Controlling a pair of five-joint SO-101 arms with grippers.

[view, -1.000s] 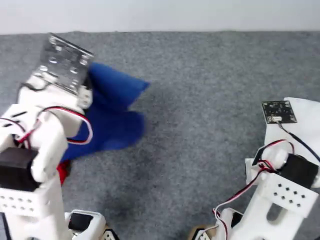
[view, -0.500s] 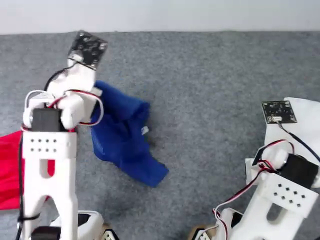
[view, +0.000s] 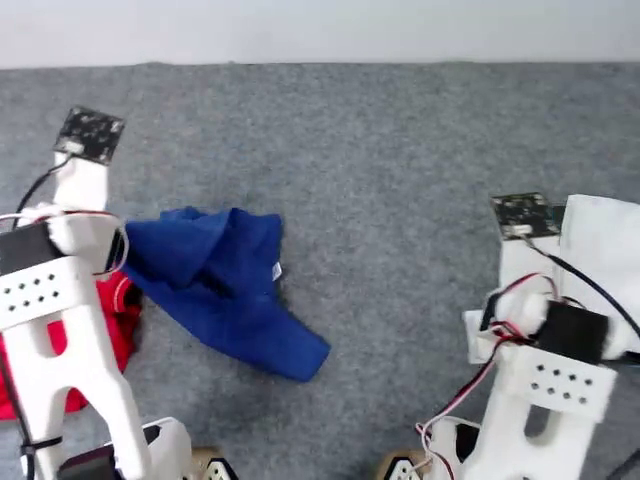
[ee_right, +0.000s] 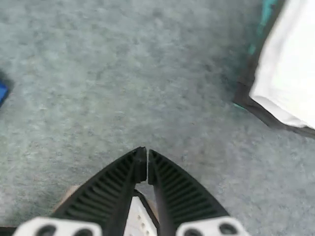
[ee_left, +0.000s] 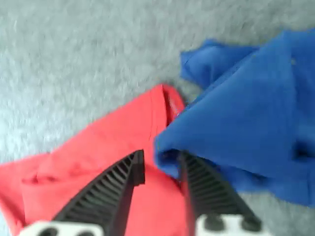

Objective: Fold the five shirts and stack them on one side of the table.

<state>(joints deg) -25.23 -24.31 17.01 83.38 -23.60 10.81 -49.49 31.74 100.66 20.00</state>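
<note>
Over the grey surface (view: 400, 150), high view: blue shirt (view: 225, 285) now lies crumpled left of centre, one tail trailing toward the near edge. A second ago it was bunched farther back under the left arm (view: 60, 300), which has since swung back to the left side. Red shirt (view: 128, 308) lies under that arm, touching the blue one's edge. White shirt (view: 605, 240) sits at the far right beside the right arm (view: 545, 360), which has shifted only slightly. Left wrist view: left claw (ee_left: 160, 164) released, fingers parted above the red shirt (ee_left: 98, 162), with a corner of the blue shirt (ee_left: 246, 108) at the gap but not pinched, as far as can be judged. Right wrist view: right claw (ee_right: 146, 155) clenched on nothing over bare surface, white shirt (ee_right: 290, 59) off to one side. Judgement: blue shirt dragged out and dropped, still unfolded, so its folding has yet to begin.
</note>
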